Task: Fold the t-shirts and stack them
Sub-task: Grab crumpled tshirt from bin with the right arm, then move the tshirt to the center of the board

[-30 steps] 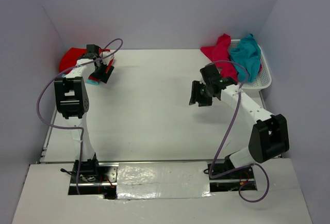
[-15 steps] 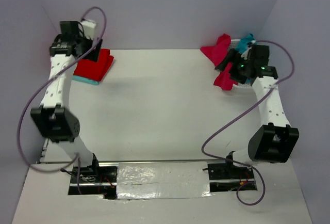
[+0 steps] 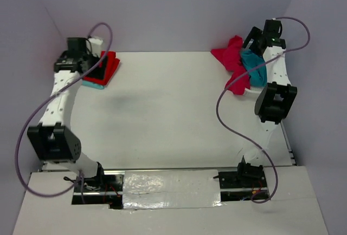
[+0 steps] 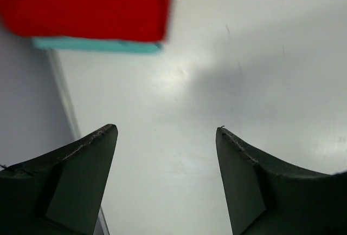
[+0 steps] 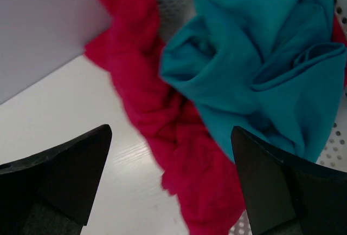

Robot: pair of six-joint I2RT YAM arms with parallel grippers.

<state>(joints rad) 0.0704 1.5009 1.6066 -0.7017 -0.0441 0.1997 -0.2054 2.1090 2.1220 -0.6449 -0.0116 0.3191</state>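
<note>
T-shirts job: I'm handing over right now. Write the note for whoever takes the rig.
Left gripper: open, empty, at the far left corner.
Right gripper: open, empty, above the basket edge.
Done: red shirt folded and stacked on the folded teal shirt, far left.
Left: magenta shirt and crumpled teal shirt lie unfolded at the basket.

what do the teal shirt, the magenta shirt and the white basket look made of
Teal shirt: soft matte knit cloth, probably cotton jersey, judging by its rounded limp folds. Magenta shirt: similar matte cloth, finely crumpled. White basket: looks like rigid plastic, smooth, with regular small holes.
</note>
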